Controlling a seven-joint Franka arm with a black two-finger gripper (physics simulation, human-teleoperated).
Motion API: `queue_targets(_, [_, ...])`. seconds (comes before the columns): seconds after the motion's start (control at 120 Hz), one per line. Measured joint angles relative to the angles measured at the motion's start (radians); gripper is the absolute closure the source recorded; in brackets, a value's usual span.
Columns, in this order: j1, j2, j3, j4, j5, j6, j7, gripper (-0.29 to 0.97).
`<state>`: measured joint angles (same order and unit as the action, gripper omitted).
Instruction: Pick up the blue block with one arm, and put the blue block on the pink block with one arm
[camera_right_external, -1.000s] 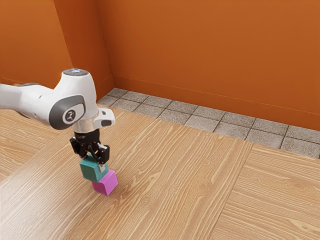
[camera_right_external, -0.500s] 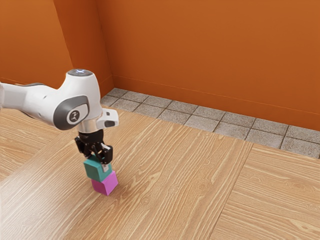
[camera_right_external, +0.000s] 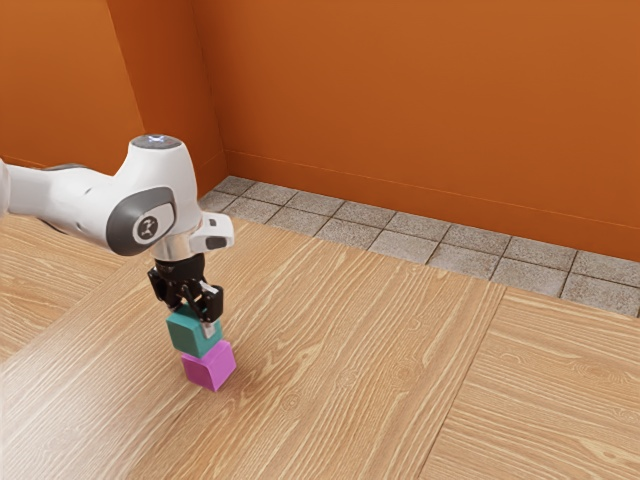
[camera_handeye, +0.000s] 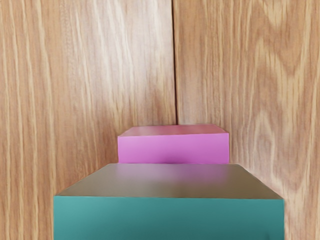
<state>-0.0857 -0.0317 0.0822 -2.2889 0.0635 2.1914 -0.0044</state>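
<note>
The gripper (camera_right_external: 195, 313) points straight down, its black fingers clamped on the upper sides of the blue block (camera_right_external: 192, 337), which looks teal. The block is held just above the pink block (camera_right_external: 210, 368), offset toward the exterior view's left, over the wooden table (camera_right_external: 360, 340)

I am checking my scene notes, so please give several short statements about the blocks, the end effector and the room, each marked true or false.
1. The pink block rests on the wooden table. True.
2. The blue block lies on the table far from the pink block. False: it is at the end effector, just above the pink block.
3. The wall is orange. True.
4. The floor strip by the wall is green carpet. False: it is grey tiles.
</note>
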Motion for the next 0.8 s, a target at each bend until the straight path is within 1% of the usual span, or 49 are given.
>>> queue_targets(0.292, [-0.012, 0.009, 0.0, 0.001, -0.002, 0.01, 0.007, 0.38])
queue_targets(0.325, [-0.013, 0.009, 0.0, 0.001, -0.003, 0.01, 0.008, 0.36])
queue_targets(0.425, [-0.017, 0.004, 0.001, 0.0, -0.012, 0.009, 0.016, 0.24])
queue_targets(0.525, [-0.017, 0.001, 0.002, 0.0, -0.019, 0.008, 0.023, 0.16])
queue_targets(0.658, [-0.012, -0.007, 0.002, 0.0, -0.023, 0.006, 0.031, 0.1])
queue_targets(0.758, [-0.013, -0.069, 0.001, 0.007, -0.026, -0.01, 0.036, 0.07])
queue_targets(0.8, [-0.017, -0.097, 0.002, 0.047, -0.044, -0.04, 0.038, 0.07])
